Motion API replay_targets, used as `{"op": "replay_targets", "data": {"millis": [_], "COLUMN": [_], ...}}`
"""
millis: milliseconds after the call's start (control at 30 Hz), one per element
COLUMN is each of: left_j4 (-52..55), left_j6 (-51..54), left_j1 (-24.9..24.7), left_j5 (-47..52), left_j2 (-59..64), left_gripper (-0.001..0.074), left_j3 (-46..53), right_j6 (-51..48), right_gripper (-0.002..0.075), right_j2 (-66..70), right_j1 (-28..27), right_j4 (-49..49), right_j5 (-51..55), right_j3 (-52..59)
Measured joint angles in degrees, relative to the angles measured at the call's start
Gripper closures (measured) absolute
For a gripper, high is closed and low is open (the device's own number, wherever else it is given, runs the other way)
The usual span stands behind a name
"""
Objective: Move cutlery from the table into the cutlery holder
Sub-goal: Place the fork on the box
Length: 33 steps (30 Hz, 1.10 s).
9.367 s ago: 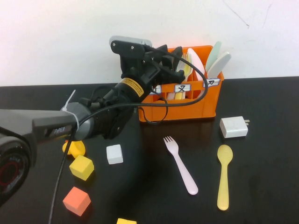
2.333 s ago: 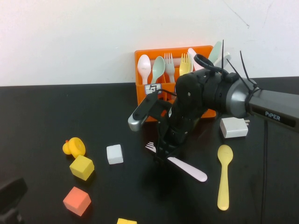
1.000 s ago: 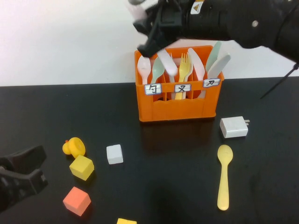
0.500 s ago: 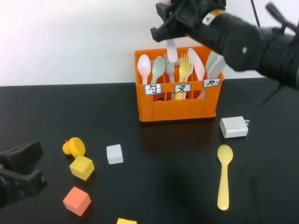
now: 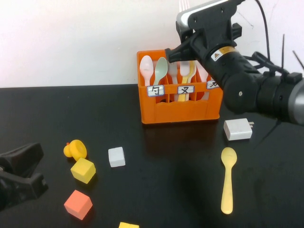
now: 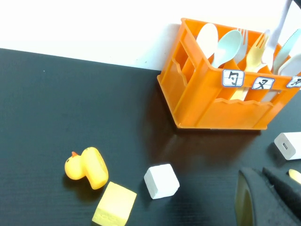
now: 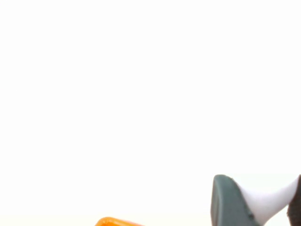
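Upright in orange cutlery holder (image 5: 180, 108): spoons (image 5: 153, 69), forks (image 5: 184, 71).

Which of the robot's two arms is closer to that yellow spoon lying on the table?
The right. The right gripper is above the orange cutlery holder, beyond the yellow spoon. The left gripper is raised at the table's far left edge.

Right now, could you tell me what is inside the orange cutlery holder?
The cutlery holder holds a white spoon, a pale green spoon and a yellow fork. The right gripper above covers its right side; the left gripper is parked near the cubes.
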Motion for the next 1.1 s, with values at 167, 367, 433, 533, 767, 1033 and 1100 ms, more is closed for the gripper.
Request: {"op": "replay_targets", "data": {"millis": [167,367,433,533,767,1033,1100], "left_j4": [0.0,0.0,0.0,0.0,0.0,0.09,0.09], "left_j6": [0.0,0.0,0.0,0.0,0.0,-0.2,-0.2], "left_j1": [0.0,0.0,0.0,0.0,0.0,0.0,0.0], "left_j5": [-0.05,-0.14,-0.14,-0.14,-1.17,-1.55,-1.55], "left_j2": [0.0,0.0,0.0,0.0,0.0,0.0,0.0], "left_gripper": [0.0736,0.0736,0.0736,0.0736,0.0736,0.0736,0.0736], "left_j3": [0.0,0.0,0.0,0.0,0.0,0.0,0.0], "right_j6": [0.0,0.0,0.0,0.0,0.0,0.0,0.0], "right_gripper": [0.0477,0.0477,0.0477,0.0477,0.0477,0.0403,0.0383], "right_j2": [1.95,4.45,4.84,4.88,4.88,5.26,4.62], "right_j1": [0.0,0.0,0.0,0.0,0.0,-0.69,-0.69], "right_j4": [0.0,-1.04,-2.5,-3.68,-4.14,-3.93,-3.93], "right_j5": [-1.61,-4.02,-4.12,-4.27,-3.23,2.59,3.39], "right_j3": [0.09,0.22,0.22,0.26,0.26,0.26,0.35]}}
